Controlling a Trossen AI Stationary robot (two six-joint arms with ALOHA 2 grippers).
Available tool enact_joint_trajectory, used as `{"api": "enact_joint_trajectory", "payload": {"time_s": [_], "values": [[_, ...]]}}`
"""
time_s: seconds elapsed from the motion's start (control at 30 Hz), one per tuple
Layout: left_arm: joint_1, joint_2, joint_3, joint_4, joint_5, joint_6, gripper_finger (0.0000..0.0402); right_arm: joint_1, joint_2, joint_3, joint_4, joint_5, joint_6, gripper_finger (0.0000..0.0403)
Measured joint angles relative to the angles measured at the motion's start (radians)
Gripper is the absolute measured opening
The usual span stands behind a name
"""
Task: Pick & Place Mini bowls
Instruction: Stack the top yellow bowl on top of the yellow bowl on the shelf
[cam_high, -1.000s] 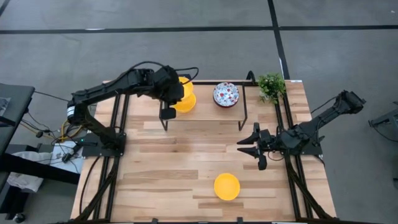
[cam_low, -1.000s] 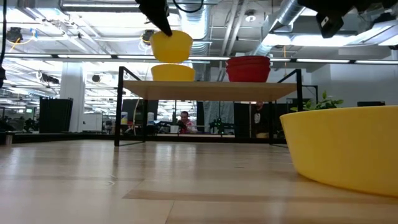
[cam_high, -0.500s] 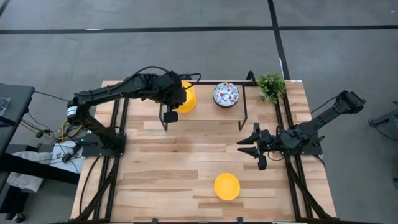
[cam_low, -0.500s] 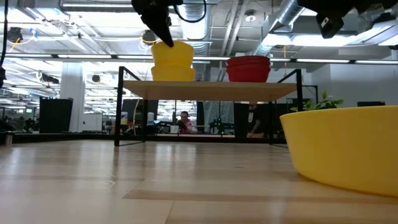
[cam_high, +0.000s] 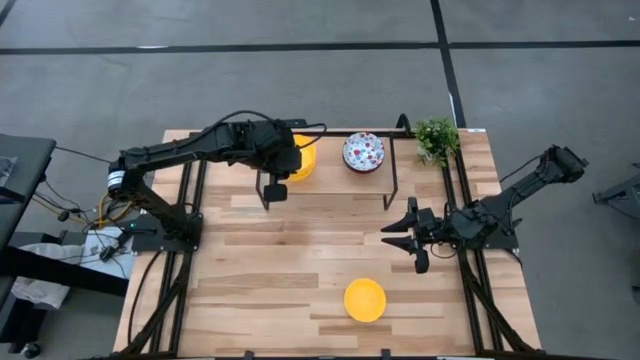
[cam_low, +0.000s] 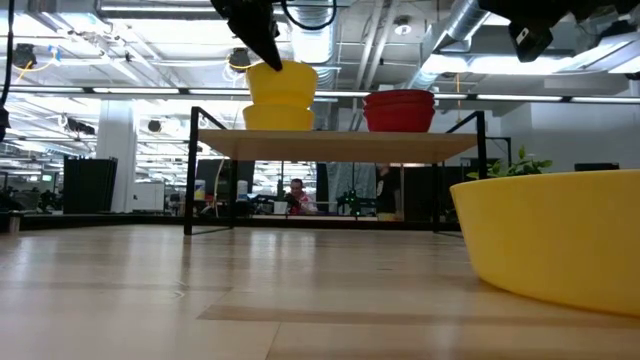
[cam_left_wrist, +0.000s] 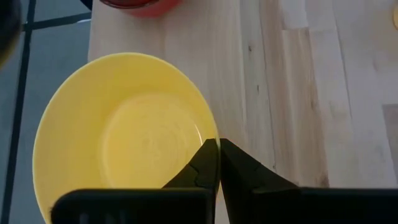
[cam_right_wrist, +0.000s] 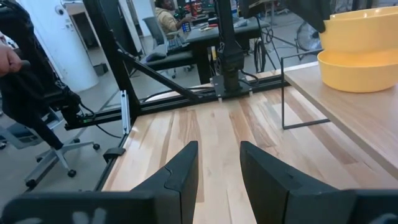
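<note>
Left tool (cam_low: 268, 52) clenched on the rim of a yellow mini bowl (cam_low: 281, 83), nested atop a second yellow bowl (cam_low: 278, 118) on the raised shelf (cam_low: 335, 143). Just beside that stack, away from the left tool, a speckled white bowl stack (cam_high: 363, 152), red from the side. Right tool (cam_high: 393, 233) released, fingers parted, hovering over the tabletop (cam_high: 300, 260), nothing between them. Third yellow bowl (cam_high: 365, 300) on the tabletop near the right tool, toward the front edge, apart from it.
</note>
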Motion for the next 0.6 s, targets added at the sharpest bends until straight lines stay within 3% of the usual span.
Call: {"api": "enact_joint_trajectory", "payload": {"time_s": [0.6], "values": [[0.004,0.04,-0.002,0.008,-0.003,0.023,0.0009,0.0,0.0,0.001,-0.033,0.0,0.037,0.0109]]}}
